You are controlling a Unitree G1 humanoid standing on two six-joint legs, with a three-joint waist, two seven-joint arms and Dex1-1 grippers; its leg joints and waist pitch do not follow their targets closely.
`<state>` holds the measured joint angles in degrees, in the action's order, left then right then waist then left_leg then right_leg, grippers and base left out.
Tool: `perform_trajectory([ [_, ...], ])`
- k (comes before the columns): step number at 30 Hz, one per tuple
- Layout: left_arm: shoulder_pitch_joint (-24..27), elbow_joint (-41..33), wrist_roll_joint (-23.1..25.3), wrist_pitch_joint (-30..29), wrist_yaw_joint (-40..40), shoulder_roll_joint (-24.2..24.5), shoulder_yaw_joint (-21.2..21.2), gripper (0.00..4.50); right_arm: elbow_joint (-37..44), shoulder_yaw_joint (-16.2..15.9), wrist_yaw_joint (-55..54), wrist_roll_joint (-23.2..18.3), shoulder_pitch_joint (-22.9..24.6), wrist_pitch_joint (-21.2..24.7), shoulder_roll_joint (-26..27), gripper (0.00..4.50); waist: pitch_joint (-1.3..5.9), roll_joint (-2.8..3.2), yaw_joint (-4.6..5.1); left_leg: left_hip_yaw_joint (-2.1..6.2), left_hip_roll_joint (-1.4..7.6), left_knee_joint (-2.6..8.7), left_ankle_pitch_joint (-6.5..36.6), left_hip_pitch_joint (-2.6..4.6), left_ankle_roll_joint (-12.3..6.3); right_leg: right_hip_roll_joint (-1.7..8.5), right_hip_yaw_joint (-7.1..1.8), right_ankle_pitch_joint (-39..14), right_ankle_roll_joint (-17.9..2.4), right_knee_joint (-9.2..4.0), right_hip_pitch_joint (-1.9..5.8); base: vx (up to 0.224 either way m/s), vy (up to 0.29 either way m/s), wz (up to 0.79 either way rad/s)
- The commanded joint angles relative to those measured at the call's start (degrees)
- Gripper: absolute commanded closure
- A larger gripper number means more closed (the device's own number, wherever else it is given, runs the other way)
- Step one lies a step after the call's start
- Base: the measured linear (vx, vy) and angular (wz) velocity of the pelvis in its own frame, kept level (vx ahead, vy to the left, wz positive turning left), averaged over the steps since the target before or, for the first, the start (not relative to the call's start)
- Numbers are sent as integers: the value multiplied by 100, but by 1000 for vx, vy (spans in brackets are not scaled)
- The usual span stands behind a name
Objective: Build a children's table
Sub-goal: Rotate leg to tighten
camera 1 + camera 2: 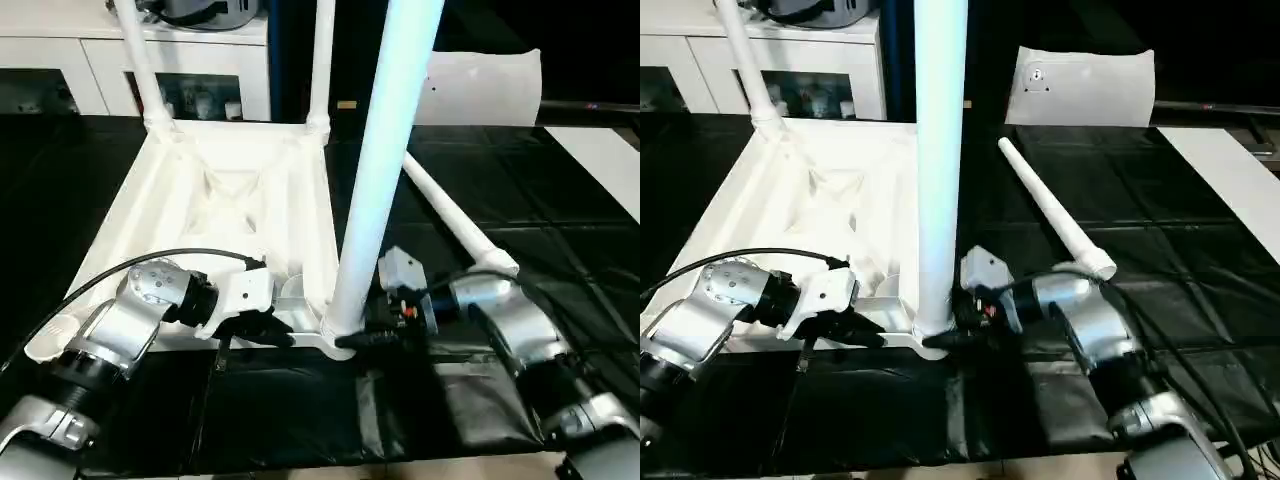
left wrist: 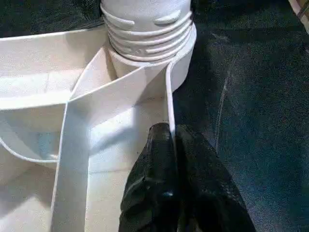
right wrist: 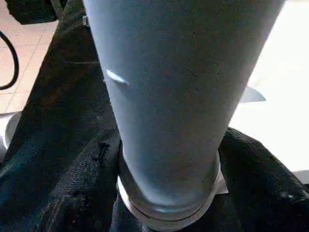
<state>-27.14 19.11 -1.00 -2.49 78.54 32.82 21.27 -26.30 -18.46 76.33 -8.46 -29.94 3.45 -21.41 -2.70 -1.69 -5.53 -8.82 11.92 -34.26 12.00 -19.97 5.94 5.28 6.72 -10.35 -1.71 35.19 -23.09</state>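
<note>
The children's table top (image 1: 230,190) lies upside down on the black cover, ribbed side up. Two legs (image 1: 140,60) stand in its far corner sockets. A third leg (image 1: 385,150) stands upright in the near right socket, its threaded base (image 2: 145,24) seated there. My right gripper (image 1: 365,335) is closed around the foot of this leg, with one black finger (image 3: 82,183) on each side against it. My left gripper (image 2: 170,133) is shut on the top's thin rim wall right beside that socket. A fourth leg (image 1: 1050,210) lies loose on the cover to the right.
A white cabinet (image 1: 60,60) with shelves stands behind the table top at the back left. A white panel stands upright at the back right and a white board (image 1: 610,160) at the far right. The black cover (image 1: 300,410) reaches to the front edge.
</note>
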Motion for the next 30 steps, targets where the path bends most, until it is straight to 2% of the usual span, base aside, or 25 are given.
perform_trajectory([
  [1, -72, 32, 117, 156, 236, -59, 295, 450, -74, -14, 115, -6, -69, -1, 7, 175, 366, 10, 35, -52, 154, 410, 598, -11, -277, 329, -370, -1018, -1125, -348, 354, 0, 0, 0],
  [8, -41, 38, 53, 96, 232, -38, 225, 450, -45, -53, 171, -82, 47, 98, 71, 186, 365, 22, 28, -51, 155, 412, 653, -13, -246, 332, -366, -1086, -1115, -357, 358, 0, 0, 0],
  [10, 82, -113, -78, -123, 53, -97, 82, 450, 165, 26, 6, -261, 239, 423, 198, 187, 366, 65, 22, -48, 158, 415, 624, -13, -237, 325, -372, -979, -1155, -337, 363, 0, 0, 0],
  [12, 139, -193, -137, -235, -50, -132, 9, 450, 276, 72, -86, -358, 331, 604, 265, 187, 371, 43, 19, -47, 164, 419, 641, -8, -227, 323, -368, -944, -1157, -342, 363, 0, 0, 0],
  [14, 276, -451, -248, -591, -417, -251, -176, 450, 486, 170, -673, -367, 524, 932, 500, 188, 360, 81, 23, -35, 167, 433, 711, -21, -191, 335, -362, -1003, -1157, -349, 364, 0, 0, 0],
  [15, 374, -661, -204, -936, -903, -402, -315, 450, 586, 210, -1319, -203, 650, 1042, 739, 189, 346, 60, 49, -33, 177, 451, 781, -11, -127, 332, -369, -1078, -1116, -360, 360, 0, 0, 0],
  [16, 410, -737, -196, -1044, -1071, -467, -364, 450, 602, 230, -1571, -138, 685, 1079, 835, 189, 321, 75, 63, -28, 177, 468, 882, -17, -75, 333, -368, -1233, -1085, -371, 352, 0, 0, 0],
  [17, 472, -870, -178, -1242, -1402, -606, -458, 450, 604, 271, -2081, 2, 738, 1130, 1036, 191, 279, 67, 89, -34, 142, 483, 1260, 11, 12, 328, -344, -1979, -891, -470, 330, 0, 0, 0],
  [18, 472, -870, -178, -1242, -1402, -606, -458, 450, 604, 271, -2081, 2, 738, 1130, 1036, 191, 251, 63, 120, -8, 107, 491, 1582, 31, 80, 342, -305, -2777, -619, -560, 324, 0, 0, 0],
  [19, 554, -1069, -142, -1539, -1834, -853, -558, 450, 621, 359, -2557, 37, 795, 1258, 1300, 191, 240, 61, 177, 16, 99, 491, 1770, 31, 146, 354, -284, -3299, -353, -628, 323, -53, -6, -11],
  [20, 643, -1266, -49, -1893, -2370, -1177, -664, 450, 639, 465, -3069, 59, 848, 1434, 1599, 191, 234, 72, 192, 29, 87, 484, 1854, 58, 151, 357, -249, -3482, -274, -679, 303, -55, 3, -9],
  [21, 643, -1266, -49, -1893, -2370, -1177, -664, 450, 639, 465, -3069, 59, 848, 1434, 1599, 191, 226, 59, 269, 45, 73, 469, 1908, 61, 166, 357, -210, -3675, -154, -740, 289, -55, 3, -9],
  [22, 704, -1399, 17, -2139, -2746, -1404, -739, 450, 647, 540, -3429, 75, 881, 1558, 1811, 191, 245, 66, 283, 58, 54, 452, 1935, 66, 154, 354, -185, -3740, -94, -759, 293, 0, 0, 0],
  [24, 780, -1558, 211, -2455, -3466, -1895, -838, 450, 635, 627, -4071, 194, 915, 1730, 2210, 192, 231, 95, 425, 94, 87, 491, 2078, 16, 113, 328, -143, -3540, -94, -784, 314, 0, 0, 0],
  [25, 789, -1580, 284, -2518, -3679, -2038, -865, 450, 620, 652, -4237, 219, 915, 1771, 2321, 192, 249, 127, 439, 103, 87, 487, 2102, 33, 121, 325, -132, -3455, -103, -782, 320, 0, 0, 0],
  [27, 779, -1692, 504, -2768, -4432, -2538, -930, 450, 593, 783, -4886, 265, 892, 2043, 2728, 192, 226, 107, 504, 88, 68, 490, 2222, 91, 32, 293, -132, -3358, -146, -829, 262, 0, 0, 0],
  [28, 762, -1742, 565, -2868, -4689, -2707, -942, 450, 579, 850, -5135, 259, 873, 2172, 2872, 192, 238, 106, 512, 93, 61, 484, 2240, 98, 10, 297, -123, -3355, -149, -834, 266, 0, 0, 0],
  [29, 730, -1818, 645, -3002, -4874, -2849, -901, 450, 544, 860, -5354, 315, 847, 2215, 2983, 192, 258, 114, 538, 103, 67, 500, 2166, 74, -33, 305, -143, -3160, -197, -805, 300, 0, 0, 0],
  [30, 695, -1859, 713, -3068, -4982, -2922, -869, 450, 505, 882, -5423, 301, 828, 2194, 3058, 192, 257, 156, 546, 112, 82, 523, 2100, 29, -52, 300, -175, -2953, -238, -767, 312, 0, 0, 0],
])
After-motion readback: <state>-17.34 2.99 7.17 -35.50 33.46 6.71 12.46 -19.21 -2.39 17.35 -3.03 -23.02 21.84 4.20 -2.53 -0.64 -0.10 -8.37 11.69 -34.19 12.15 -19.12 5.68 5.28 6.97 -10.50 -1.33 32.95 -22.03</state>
